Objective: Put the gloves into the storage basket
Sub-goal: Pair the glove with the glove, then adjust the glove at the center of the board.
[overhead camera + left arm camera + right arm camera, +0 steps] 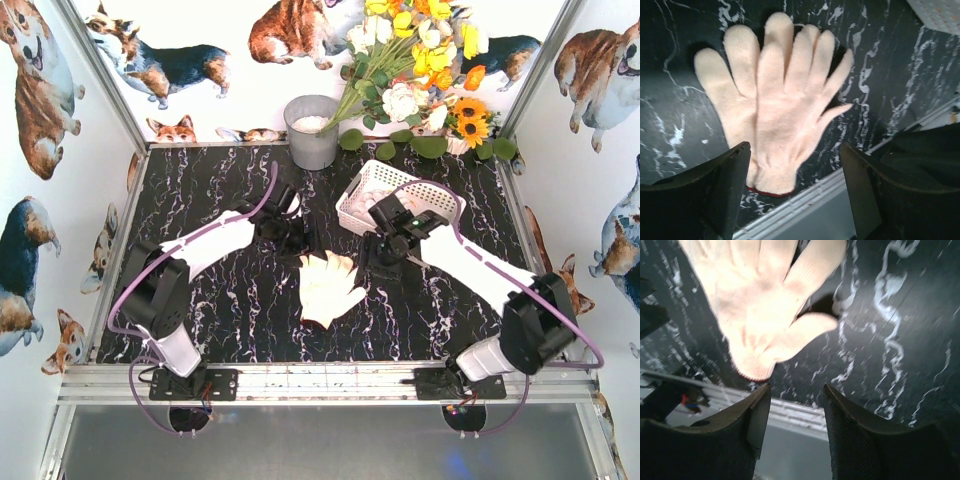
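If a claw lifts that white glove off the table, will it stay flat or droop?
Probably droops: the gloves look like soft knit lying limp on the table, so they would likely dangle. Likely light, being thin. Two seem stacked, so a push may just slide the top one.

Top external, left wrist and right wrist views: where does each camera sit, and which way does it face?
Top external: above and behind the arm bases, looking down at the table; left arm, right arm, gloves and storage basket show.
Left wrist: on the left arm, looking down at the gloves; its open fingers frame the bottom.
Right wrist: on the right arm, looking down at the gloves' cuff end; its open fingers show.
Shared: both wrist views show the gloves and the near metal rail.
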Controlling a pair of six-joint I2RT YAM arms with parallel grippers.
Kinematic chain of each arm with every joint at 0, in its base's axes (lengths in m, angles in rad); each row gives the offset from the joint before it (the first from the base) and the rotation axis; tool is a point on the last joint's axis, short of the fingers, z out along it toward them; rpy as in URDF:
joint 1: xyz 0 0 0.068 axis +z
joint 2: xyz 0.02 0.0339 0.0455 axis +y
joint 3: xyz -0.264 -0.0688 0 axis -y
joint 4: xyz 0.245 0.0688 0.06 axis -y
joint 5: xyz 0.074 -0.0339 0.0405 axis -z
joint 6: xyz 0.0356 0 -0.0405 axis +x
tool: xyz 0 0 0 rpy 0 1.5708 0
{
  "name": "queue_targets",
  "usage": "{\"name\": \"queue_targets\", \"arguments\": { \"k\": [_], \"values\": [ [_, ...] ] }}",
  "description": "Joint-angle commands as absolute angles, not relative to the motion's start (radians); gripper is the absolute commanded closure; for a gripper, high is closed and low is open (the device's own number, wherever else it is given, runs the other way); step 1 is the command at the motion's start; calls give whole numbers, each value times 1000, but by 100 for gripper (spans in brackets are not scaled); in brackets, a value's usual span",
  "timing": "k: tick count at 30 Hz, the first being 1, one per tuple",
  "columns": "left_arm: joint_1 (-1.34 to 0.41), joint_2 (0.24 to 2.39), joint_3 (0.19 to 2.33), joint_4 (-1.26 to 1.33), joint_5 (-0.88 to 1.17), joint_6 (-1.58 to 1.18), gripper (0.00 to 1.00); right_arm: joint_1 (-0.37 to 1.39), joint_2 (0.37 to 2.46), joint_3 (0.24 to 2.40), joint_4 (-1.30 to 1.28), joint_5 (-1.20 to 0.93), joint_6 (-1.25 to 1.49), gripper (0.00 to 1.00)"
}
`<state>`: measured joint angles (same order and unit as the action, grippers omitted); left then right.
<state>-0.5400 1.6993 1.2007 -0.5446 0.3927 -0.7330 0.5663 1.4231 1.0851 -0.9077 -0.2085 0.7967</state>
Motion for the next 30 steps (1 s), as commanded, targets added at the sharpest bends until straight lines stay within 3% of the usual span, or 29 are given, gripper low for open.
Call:
{"name": "queue_targets", "arguments": {
  "k": [1, 6, 11, 14, 25, 30],
  "values": [
    [-531, 1727, 1228, -526, 324, -568, 32, 519, 1486, 1063, -782, -145, 612, 52],
    [-516, 1844, 1263, -453, 384, -452, 31, 488, 1519, 991, -599, -219, 510, 51],
    [-503, 1938, 1348, -482, 410, -394, 44, 476, 1564, 971, -538, -336, 475, 51],
    [-504, 1931, 1363, -473, 445, -358, 46, 476, 1578, 930, -479, -389, 485, 52],
    [-500, 1946, 1372, -504, 417, -241, 52, 477, 1550, 782, -310, -303, 511, 51],
    [-512, 1966, 1368, -446, 441, -261, 55, 477, 1554, 758, -294, -276, 524, 59]
  ]
}}
